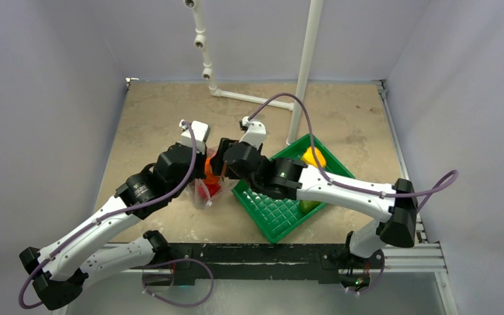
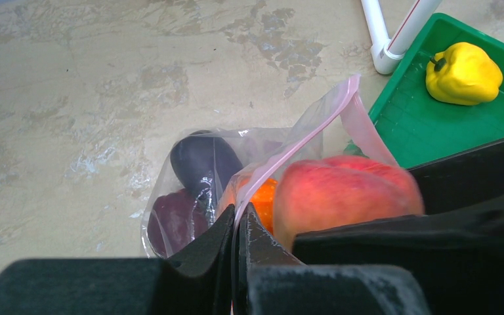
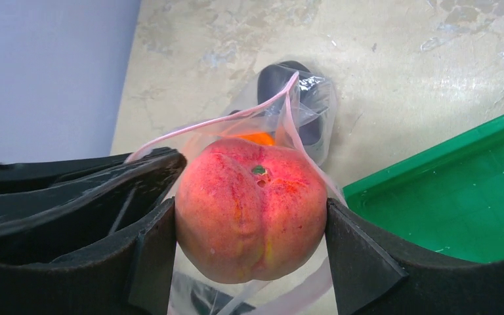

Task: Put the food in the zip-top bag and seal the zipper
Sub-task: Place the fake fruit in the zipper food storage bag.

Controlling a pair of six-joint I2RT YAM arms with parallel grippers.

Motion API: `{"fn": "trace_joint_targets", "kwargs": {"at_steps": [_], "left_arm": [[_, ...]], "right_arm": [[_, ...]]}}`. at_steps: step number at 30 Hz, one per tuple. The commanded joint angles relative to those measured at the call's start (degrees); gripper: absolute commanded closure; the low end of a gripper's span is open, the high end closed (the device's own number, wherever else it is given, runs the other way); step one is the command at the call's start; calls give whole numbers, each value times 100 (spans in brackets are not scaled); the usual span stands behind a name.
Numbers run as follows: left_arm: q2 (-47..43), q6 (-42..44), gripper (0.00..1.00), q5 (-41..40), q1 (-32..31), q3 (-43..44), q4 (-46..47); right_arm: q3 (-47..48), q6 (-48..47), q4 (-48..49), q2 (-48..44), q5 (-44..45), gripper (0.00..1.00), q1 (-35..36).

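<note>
My left gripper (image 2: 238, 213) is shut on the zip-top bag's (image 2: 161, 197) mouth edge, pinching the pale pink zipper (image 2: 302, 141) and holding the mouth up. Inside the bag lie the purple eggplant (image 2: 203, 164), a dark red tomato (image 2: 174, 223) and the orange fruit (image 2: 262, 200). My right gripper (image 3: 249, 216) is shut on the peach (image 3: 252, 207) and holds it in the bag's open mouth (image 3: 308, 111). From above, both grippers meet over the bag (image 1: 205, 193). The yellow pepper (image 2: 462, 72) and the green-orange mango (image 1: 308, 207) lie in the green tray.
The green ribbed tray (image 1: 275, 213) sits right of the bag, and its near corner shows in the right wrist view (image 3: 459, 197). A white pipe frame (image 1: 302, 72) stands behind the tray. Grey walls close three sides of the table.
</note>
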Motion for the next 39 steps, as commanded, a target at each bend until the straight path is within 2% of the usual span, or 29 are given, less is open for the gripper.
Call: {"fn": "trace_joint_targets", "kwargs": {"at_steps": [1, 5, 11, 13, 15, 25, 34, 39], "left_arm": [[-54, 4, 100, 3, -17, -47, 143], [-71, -3, 100, 2, -21, -42, 143], [-81, 4, 100, 9, -24, -43, 143], [-89, 4, 100, 9, -22, -42, 150], [-89, 3, 100, 9, -22, -40, 149], [-89, -2, 100, 9, -20, -43, 143], [-71, 4, 100, 17, -21, -44, 148], [-64, 2, 100, 17, -22, -40, 145]], "right_arm": [[272, 36, 114, 357, 2, 70, 39], [408, 111, -65, 651, -53, 56, 39], [420, 134, -68, 614, -55, 23, 81], [416, 91, -5, 550, -70, 14, 105], [415, 46, 52, 502, -73, 8, 115], [542, 250, -239, 277, 235, 5, 223], [335, 1108, -982, -244, 749, 11, 233], [3, 1282, -925, -510, 728, 13, 231]]}}
